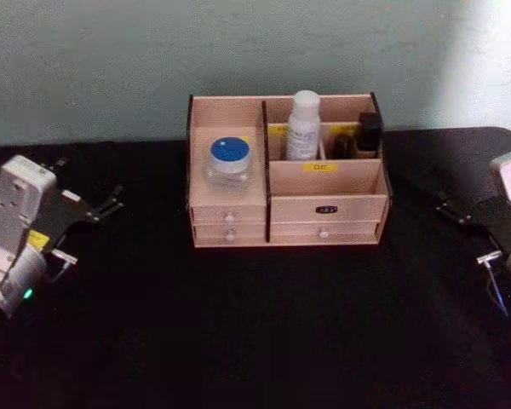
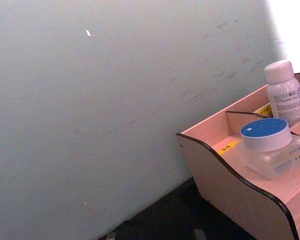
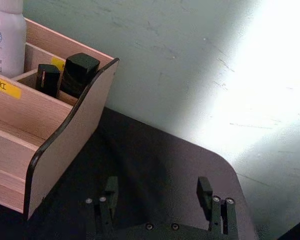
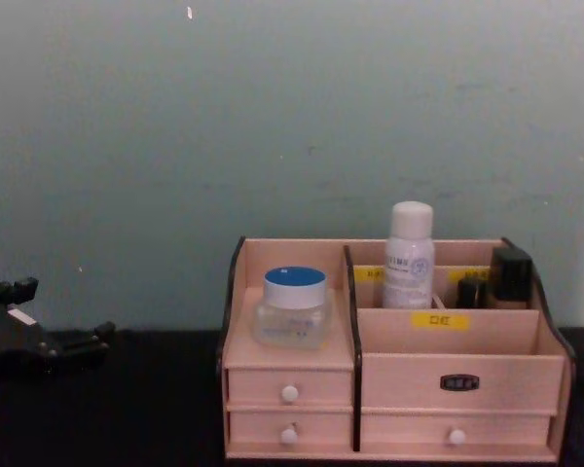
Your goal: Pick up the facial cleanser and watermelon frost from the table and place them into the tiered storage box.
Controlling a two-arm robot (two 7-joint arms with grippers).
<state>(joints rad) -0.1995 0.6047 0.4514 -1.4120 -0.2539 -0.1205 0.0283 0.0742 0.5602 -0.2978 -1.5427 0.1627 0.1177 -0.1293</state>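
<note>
Four items are sitting in the tiered storage box [image 1: 324,209] right now; the box is at the far middle of the black table [image 1: 238,341], up against the pale wall [image 1: 111,60]. On the box's left side, a clear jar with a blue lid [image 1: 230,162] rests on the shelf above the two small left drawers; in the far middle compartment a white bottle [image 1: 303,126] stands upright, just right of the divider. Couldn't tell you which one is the cleanser and which is the watermelon frost, labels are too small to read. Far right compartment has a couple of dark containers [image 1: 368,135] in it; yellow labels on the partitions, white knobs on the drawers.

Left gripper [image 1: 111,204] hangs over the table well left of the box, fingers look spread, holding nothing; right gripper [image 3: 157,200] is well right of the box near the table's right edge, its fingers clearly apart and empty in the right wrist view.
</note>
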